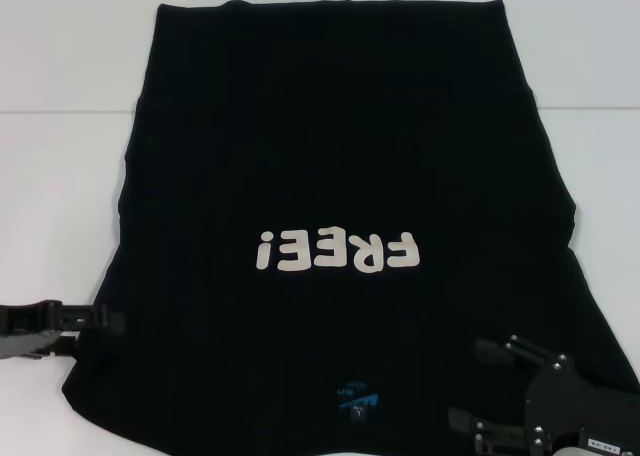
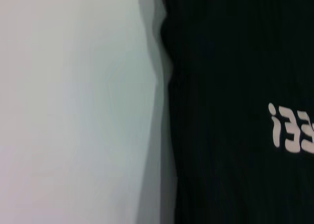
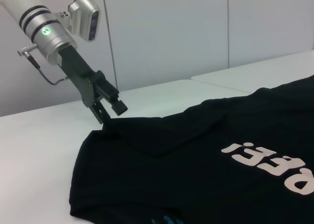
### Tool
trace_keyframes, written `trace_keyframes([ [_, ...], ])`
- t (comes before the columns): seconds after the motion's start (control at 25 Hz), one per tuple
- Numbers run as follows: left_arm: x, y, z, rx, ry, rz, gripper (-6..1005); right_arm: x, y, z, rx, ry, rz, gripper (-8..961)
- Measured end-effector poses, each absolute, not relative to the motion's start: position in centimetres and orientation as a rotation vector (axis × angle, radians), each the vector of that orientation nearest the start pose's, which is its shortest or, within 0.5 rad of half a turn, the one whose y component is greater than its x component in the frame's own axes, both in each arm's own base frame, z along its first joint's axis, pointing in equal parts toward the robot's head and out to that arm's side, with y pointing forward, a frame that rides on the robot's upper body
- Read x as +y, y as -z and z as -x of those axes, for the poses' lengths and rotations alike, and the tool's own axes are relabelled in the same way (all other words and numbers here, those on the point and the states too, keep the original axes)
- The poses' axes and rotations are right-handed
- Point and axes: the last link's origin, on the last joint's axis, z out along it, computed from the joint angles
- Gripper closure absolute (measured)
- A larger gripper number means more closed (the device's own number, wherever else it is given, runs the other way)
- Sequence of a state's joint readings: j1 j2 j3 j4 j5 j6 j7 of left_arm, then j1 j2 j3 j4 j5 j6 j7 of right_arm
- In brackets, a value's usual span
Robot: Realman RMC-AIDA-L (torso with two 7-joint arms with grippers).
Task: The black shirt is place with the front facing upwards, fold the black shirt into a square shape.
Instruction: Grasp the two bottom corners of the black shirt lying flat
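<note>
Black cloth fills the middle of the head view: the black shirt (image 1: 340, 176) lies flat on the white table (image 1: 60, 206), cream lettering up. At lower left, the left gripper (image 3: 109, 111) meets its edge, jaws parted. At lower right, the right gripper (image 1: 505, 386) stands open.

You see the black shirt (image 1: 340, 146) spread flat on the white surface, front up. Cream letters "FREE!" read upside down to you in the head view. The collar end with its small blue label lies nearest you; the hem lies at the far side. Both sleeves are folded in, leaving near-straight side edges that widen towards you.
</note>
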State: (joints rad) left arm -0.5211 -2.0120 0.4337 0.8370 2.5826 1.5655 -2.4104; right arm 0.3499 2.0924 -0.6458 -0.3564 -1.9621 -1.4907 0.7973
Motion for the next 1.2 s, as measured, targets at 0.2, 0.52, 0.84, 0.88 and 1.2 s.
trace_keyframes([
  [0.2, 31.51, -5.91, 34.14, -1.936, 0.197, 2.066, 51, 24.81, 5.12, -32.31, 0.435, -0.686, 2.644, 6],
  [0.52, 31.78, -5.69, 33.71, -1.921, 0.176, 2.095, 50, 24.83, 5.11, -32.28, 0.434, -0.687, 2.646, 6],
  [0.84, 31.81, -5.7, 33.77, -1.886, 0.101, 2.12, 187, 24.88, 4.95, -32.19, 0.43, -0.697, 2.642, 7],
  [0.88, 31.81, -5.7, 33.79, -1.884, 0.099, 2.12, 220, 24.91, 4.89, -32.18, 0.429, -0.699, 2.641, 7],
  [1.2, 31.89, -5.66, 33.78, -1.855, 0.084, 2.142, 517, 25.06, 4.6, -32.14, 0.438, -0.708, 2.635, 7],
])
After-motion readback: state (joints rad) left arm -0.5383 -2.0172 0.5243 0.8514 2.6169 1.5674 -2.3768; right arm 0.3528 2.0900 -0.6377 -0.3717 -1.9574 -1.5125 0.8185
